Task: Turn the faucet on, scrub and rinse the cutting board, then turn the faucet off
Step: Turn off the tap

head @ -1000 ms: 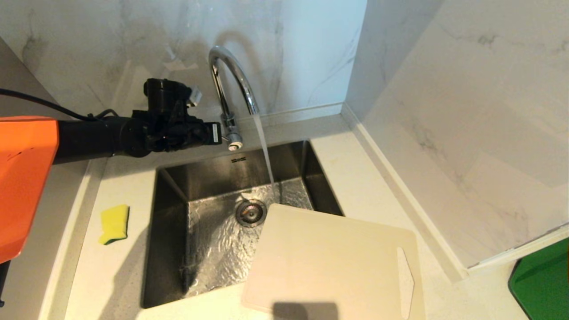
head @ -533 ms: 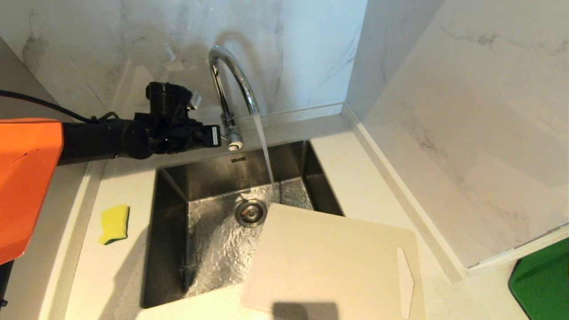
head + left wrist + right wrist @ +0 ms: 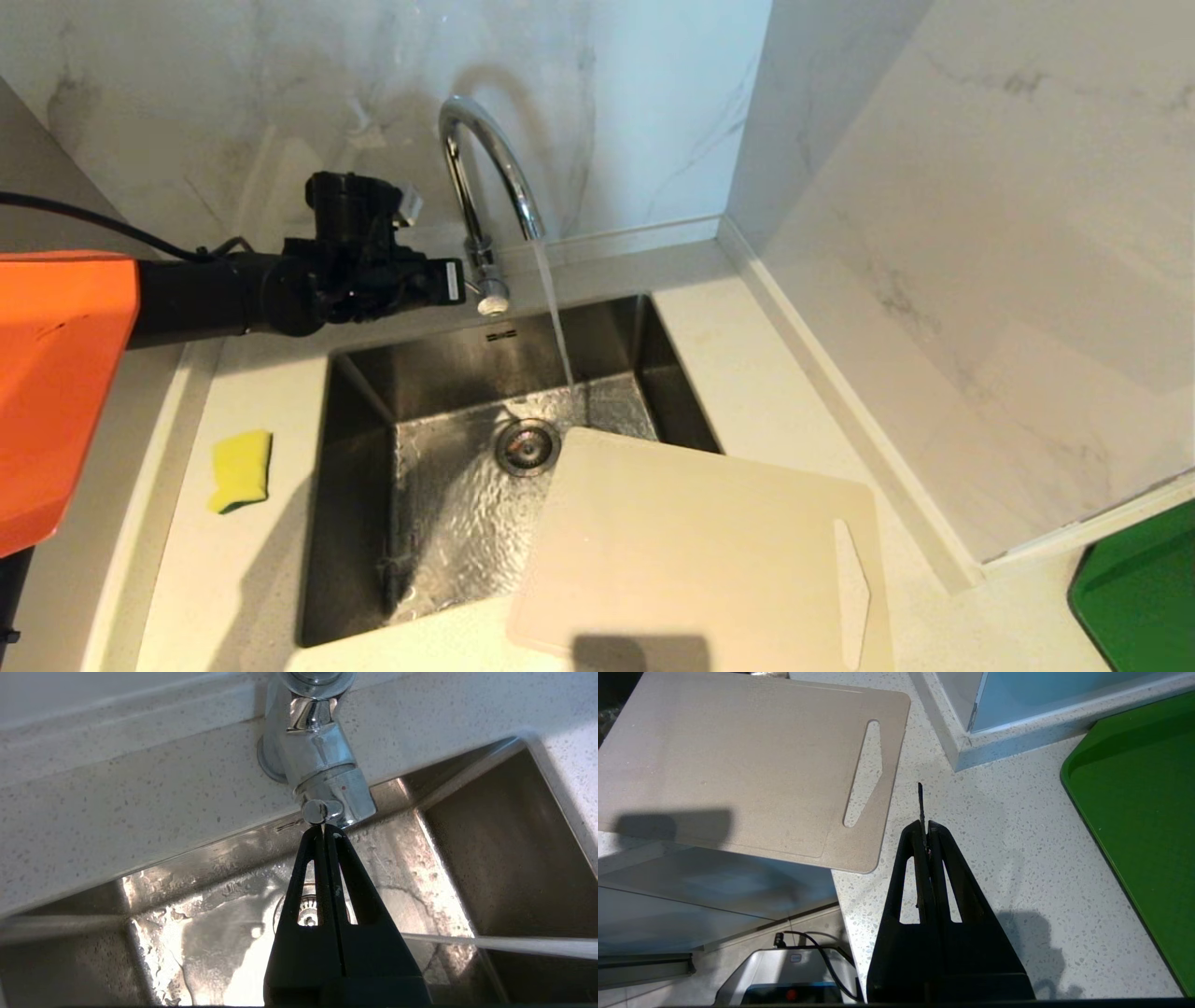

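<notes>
The chrome faucet (image 3: 485, 177) stands behind the sink, and a thin stream of water (image 3: 557, 327) falls from its spout into the basin. My left gripper (image 3: 459, 281) reaches in from the left, shut, with its tips right against the small lever knob (image 3: 315, 811) at the faucet base (image 3: 322, 765). It grips nothing. The beige cutting board (image 3: 691, 551) lies flat on the counter, one corner overhanging the sink. Shut as well, my right gripper (image 3: 924, 826) hovers over the counter beside the board's slot handle (image 3: 864, 774). It is out of the head view.
A steel sink (image 3: 364, 523), wet inside, has a round drain (image 3: 527, 446). A yellow-green sponge (image 3: 240, 469) lies on the counter left of the sink. A dark green tray (image 3: 1134, 588) sits at the far right. Marble walls close in behind and to the right.
The water stream looks a little thinner than a second ago. The left gripper stays at the lever knob, and nothing else has moved.
</notes>
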